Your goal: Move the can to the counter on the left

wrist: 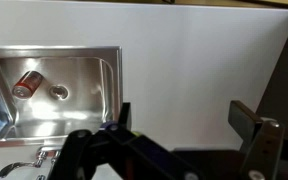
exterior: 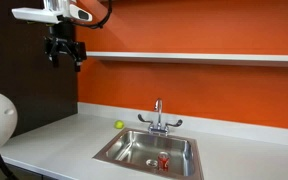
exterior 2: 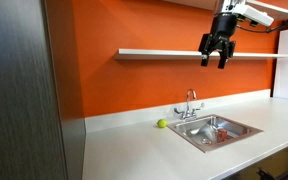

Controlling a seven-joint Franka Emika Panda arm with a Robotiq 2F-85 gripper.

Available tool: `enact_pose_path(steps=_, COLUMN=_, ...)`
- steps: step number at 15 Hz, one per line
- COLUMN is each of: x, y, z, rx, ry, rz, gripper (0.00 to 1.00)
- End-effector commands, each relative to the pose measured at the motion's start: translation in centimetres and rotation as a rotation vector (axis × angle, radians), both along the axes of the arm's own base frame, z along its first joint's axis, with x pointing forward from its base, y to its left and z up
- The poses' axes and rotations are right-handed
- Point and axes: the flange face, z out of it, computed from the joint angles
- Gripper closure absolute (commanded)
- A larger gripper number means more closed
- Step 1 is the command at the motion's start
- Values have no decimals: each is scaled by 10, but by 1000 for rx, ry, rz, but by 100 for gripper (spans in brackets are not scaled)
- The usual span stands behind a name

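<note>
Can (wrist: 26, 85) in sink (wrist: 4, 115) — gripper (wrist: 189, 120) high over counter (wrist: 194, 55); jaws apart

Small red cylindrical drink can (wrist: 26, 85), silvery top, pale markings. It stands upright on the floor of the sunken stainless steel sink basin (wrist: 84, 110), just beside the round drain (wrist: 59, 92), not on the countertop. Both exterior views show it as a small red spot low in the basin (exterior: 163, 160) (exterior 2: 222, 135). Smooth light grey-white flat countertop (exterior: 54, 140) (exterior 2: 134, 150) (wrist: 184, 60), broad and plain, surrounds the basin and runs along the orange wall (exterior 2: 134, 30).
</note>
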Motion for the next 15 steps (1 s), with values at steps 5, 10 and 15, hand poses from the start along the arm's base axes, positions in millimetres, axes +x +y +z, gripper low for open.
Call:
enact_pose_path(steps=5, x=15, y=-4, z=-10, rx=15, ry=-6, rz=7, gripper=0)
enact_pose_path(steps=10, x=43, y=-20, z=-30, rx=-22, ry=-17, rz=-26, gripper=0)
enact_pose_path(steps=15, x=71, y=-46, z=-51, rx=-63, ry=-14, rz=-84, gripper=0)
